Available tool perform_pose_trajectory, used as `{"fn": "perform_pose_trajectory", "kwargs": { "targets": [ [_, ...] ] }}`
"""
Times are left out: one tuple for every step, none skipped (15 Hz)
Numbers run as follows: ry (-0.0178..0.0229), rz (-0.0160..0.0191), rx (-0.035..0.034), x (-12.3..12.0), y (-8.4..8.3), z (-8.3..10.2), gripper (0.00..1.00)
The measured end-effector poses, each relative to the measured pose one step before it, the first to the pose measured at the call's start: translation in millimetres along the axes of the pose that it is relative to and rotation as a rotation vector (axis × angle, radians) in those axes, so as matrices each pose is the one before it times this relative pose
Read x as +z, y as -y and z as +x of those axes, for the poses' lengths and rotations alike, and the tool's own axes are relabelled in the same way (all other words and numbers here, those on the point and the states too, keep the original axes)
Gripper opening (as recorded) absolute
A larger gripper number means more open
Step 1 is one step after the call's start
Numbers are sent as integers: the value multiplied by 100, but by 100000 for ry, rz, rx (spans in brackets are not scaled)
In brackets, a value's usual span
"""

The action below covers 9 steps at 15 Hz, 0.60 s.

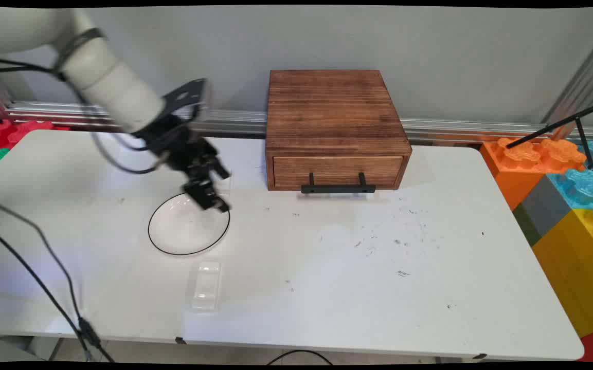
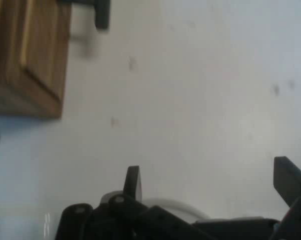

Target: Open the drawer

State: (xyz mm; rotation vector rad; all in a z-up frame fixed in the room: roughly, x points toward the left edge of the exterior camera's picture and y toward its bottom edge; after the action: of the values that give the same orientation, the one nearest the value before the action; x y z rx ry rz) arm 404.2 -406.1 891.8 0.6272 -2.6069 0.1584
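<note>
Inventory, near to far.

Clear plastic block (image 1: pixel 205 285): flat on the white table (image 1: pixel 378 288), near edge, well apart from the gripper.

White plate (image 1: pixel 185 231), black-rimmed: empty, just beyond the block.

Gripper (image 1: pixel 213 198): over the plate's far right rim, fingers spread wide, holding nothing; not in contact with the plate.

Wooden drawer box (image 1: pixel 335 128): far side, drawer (image 1: pixel 337 171) shut, black handle (image 1: pixel 338 188) untouched.
</note>
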Motion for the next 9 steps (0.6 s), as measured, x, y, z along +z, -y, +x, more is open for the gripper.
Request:
{"fn": "perform_pose_trajectory", "kwargs": {
  "targets": [
    [-862,291,-476,877,155,1809,100],
    [-585,163,-359,661,75,1308,100],
    [-533,71,-367,637,41,1214,100],
    [-674,109,-524,918,78,1637,100],
    [-414,157,-457,785,31,1327,100],
    [-401,344,-579,931,63,1456,100],
    [-370,332,-381,924,51,1362,100],
    [-233,210,-228,670,18,912,100],
    [-205,455,-3,931,50,1164,100]
  ]
}}
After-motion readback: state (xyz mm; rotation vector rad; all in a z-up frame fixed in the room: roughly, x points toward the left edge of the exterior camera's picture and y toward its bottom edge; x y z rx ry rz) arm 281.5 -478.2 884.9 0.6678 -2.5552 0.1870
